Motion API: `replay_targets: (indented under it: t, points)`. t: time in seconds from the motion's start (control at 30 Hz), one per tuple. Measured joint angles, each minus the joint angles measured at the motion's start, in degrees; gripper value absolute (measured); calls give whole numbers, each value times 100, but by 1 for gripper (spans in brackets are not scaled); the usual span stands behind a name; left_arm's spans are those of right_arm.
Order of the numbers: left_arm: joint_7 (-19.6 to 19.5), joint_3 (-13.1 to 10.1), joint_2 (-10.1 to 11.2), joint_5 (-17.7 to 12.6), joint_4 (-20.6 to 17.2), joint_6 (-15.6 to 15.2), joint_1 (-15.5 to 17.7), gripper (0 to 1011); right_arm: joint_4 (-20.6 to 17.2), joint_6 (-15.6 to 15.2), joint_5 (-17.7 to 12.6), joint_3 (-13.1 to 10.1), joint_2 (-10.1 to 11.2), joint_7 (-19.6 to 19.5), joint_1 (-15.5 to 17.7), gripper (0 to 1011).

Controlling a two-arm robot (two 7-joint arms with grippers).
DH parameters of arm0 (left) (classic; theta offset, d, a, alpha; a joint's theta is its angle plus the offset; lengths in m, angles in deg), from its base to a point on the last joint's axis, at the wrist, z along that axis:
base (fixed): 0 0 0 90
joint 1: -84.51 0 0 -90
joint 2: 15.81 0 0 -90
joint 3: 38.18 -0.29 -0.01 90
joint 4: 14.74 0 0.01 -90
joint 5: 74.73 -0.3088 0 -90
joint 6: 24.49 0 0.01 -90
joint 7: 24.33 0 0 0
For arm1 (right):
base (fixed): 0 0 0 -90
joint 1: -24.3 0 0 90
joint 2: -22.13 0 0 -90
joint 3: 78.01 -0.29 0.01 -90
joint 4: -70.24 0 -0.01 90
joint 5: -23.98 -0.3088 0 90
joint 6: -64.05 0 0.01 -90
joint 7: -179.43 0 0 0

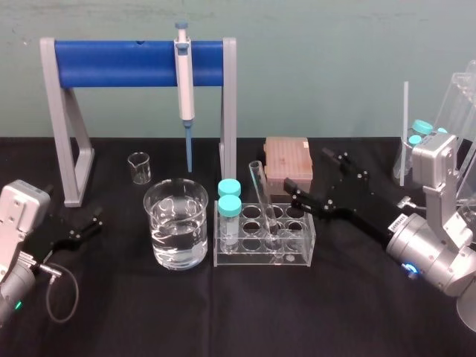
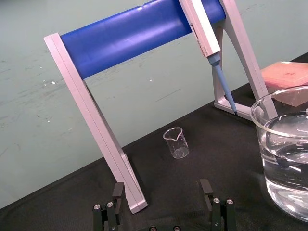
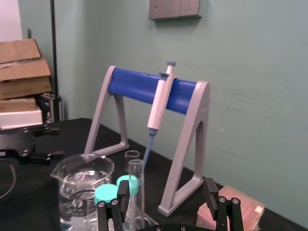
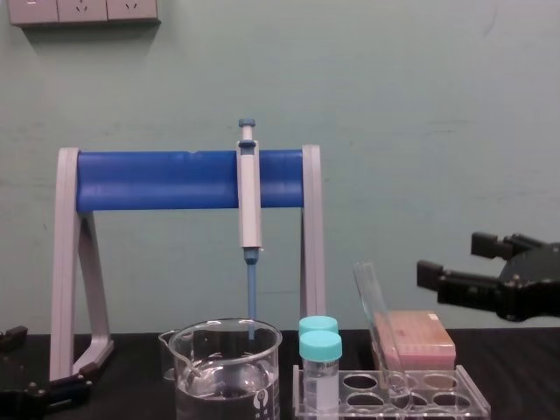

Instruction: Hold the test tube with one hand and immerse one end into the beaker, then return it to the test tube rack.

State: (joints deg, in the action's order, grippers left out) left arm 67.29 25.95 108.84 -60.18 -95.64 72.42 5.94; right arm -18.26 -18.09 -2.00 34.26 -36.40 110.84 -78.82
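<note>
The test tube (image 1: 262,204) stands leaning in the test tube rack (image 1: 297,251), its open mouth uppermost; I also see the test tube (image 4: 378,332) from the side. The water-filled beaker (image 1: 176,223) sits just left of the rack. My right gripper (image 1: 308,169) hovers open to the right of the tube, above the rack's right end and apart from the glass. In the right wrist view its fingers (image 3: 122,189) stand wide, with the tube (image 3: 135,192) ahead near one of them. My left gripper (image 1: 83,225) rests open and empty at the table's left.
A grey pipette stand with a blue bar (image 1: 137,63) holds a pipette (image 1: 184,97) behind the beaker. A small beaker (image 1: 139,167) stands under it. Two teal-capped tubes (image 1: 230,208) fill the rack's left end. A pink box (image 1: 286,158) lies behind the rack.
</note>
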Motion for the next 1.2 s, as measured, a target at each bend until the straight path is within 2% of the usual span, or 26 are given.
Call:
replay_targets:
  t: [0.23,0.53,0.8,1.2]
  points:
    - [0,0,0,0,0,0,0,1000,105,-171,37,49,-50,243,-24,1002]
    - [0,0,0,0,0,0,0,1000,480,-413,204,180,-250,517,-330,1003]
    - [0,0,0,0,0,0,0,1000,843,-460,392,257,-487,707,-649,1002]
    - [0,0,0,0,0,0,0,1000,1172,-544,549,321,-700,868,-873,1003]
